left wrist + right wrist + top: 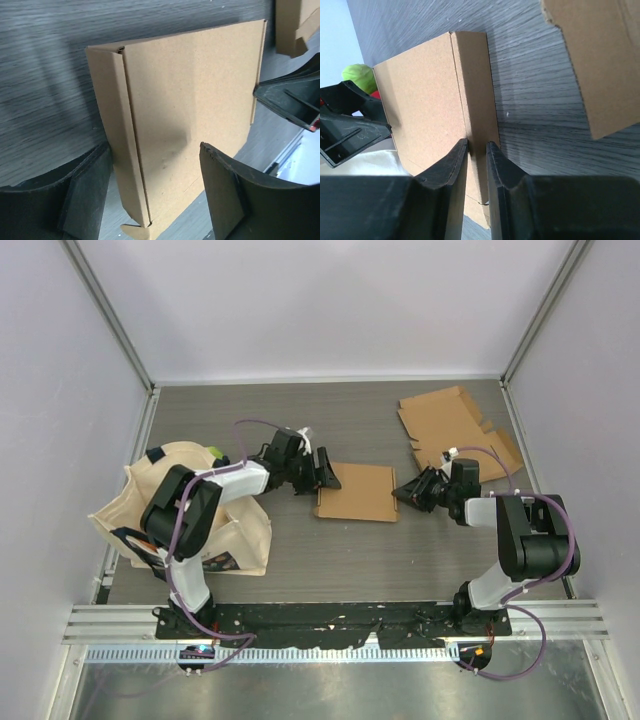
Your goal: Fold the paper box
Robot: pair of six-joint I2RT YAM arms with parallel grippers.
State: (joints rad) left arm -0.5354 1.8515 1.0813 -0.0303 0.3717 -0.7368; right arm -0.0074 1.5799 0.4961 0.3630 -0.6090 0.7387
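The paper box [357,492] lies closed and flat in the middle of the table, a thin brown carton. My left gripper [322,472] is at its left end, open wide, with the box's end wall [120,150] between the two fingers and touching neither. My right gripper [403,491] meets the box's right side. Its jaws stand a narrow gap apart, and the side wall [476,100] is pinched between them. From the left wrist I see the box's top face [190,90] and the right gripper [290,100] beyond it.
An unfolded cardboard blank [455,425] lies at the back right, close behind the right arm. A beige tote bag [180,510] with a green object [213,452] sits at the left under the left arm. Metal frame posts border the table.
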